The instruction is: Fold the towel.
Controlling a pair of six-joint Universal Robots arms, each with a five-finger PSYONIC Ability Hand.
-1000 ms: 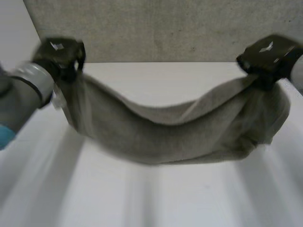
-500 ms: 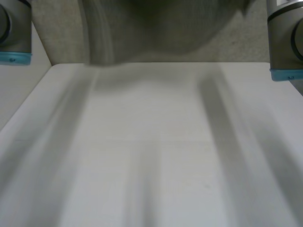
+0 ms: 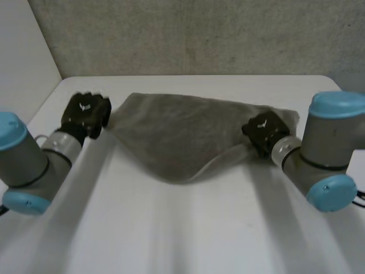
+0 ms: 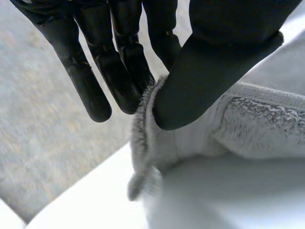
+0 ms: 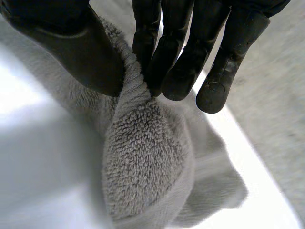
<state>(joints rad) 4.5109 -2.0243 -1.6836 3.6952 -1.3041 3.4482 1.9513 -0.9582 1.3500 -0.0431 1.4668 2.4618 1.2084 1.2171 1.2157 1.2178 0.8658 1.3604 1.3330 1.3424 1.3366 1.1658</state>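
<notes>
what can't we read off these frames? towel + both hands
1. Head view: left hand and right hand show their backs, hiding the finger grip.
2. Head view: the towel hides its own layers and underside; whether its near edge touches the table is unclear.
3. Left wrist view: most of the towel is cut off by the frame edge.
4. Right wrist view: bunched cloth hides which corner is held.

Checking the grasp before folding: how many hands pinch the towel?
2: the left hand pinches the towel at its left end, the right hand at its right end.
</notes>
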